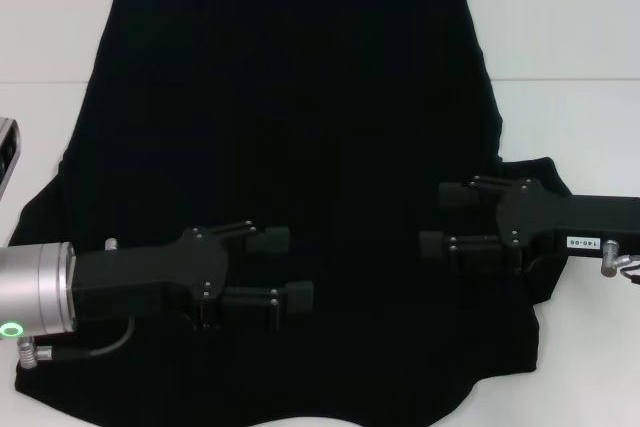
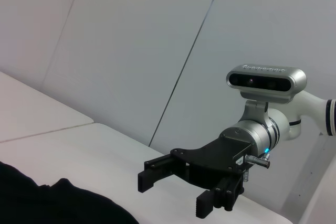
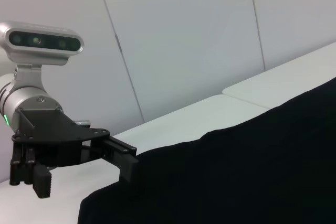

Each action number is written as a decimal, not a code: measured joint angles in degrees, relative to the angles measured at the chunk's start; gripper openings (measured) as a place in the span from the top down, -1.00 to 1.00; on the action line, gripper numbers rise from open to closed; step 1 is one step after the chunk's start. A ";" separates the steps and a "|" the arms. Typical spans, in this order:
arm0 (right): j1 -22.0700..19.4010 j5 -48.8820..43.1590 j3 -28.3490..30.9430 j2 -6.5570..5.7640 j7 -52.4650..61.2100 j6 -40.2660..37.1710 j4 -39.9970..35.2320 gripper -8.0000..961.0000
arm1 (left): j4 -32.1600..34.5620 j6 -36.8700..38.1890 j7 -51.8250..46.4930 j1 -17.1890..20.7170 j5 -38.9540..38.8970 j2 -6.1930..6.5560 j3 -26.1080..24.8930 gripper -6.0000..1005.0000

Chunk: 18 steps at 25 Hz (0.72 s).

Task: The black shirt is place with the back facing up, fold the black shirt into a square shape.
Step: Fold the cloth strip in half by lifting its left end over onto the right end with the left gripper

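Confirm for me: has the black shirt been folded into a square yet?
No. In the head view the black shirt lies spread flat, one sleeve out by the right gripper and the left gripper open above it.

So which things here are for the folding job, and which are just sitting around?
For the job:
- black shirt, spread flat
- left gripper, open above it
- right gripper, open above it

Just there:
- white table
- grey device at the table's left edge
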 joint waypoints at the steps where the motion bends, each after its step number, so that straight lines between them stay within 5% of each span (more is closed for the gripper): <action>1: 0.00 0.00 0.00 0.00 0.00 0.00 0.00 -0.89 | 0.00 0.00 0.00 0.00 0.01 0.00 0.00 -0.86; 13: 0.03 0.02 -0.01 -0.03 -0.39 -0.01 0.00 -0.87 | 0.00 -0.43 -0.17 0.26 -0.44 0.00 -0.24 -0.81; 18: 0.10 0.12 1.00 0.09 -0.42 -0.01 0.00 -0.87 | 0.41 -9.39 -10.72 0.19 -0.24 0.35 -3.21 -0.80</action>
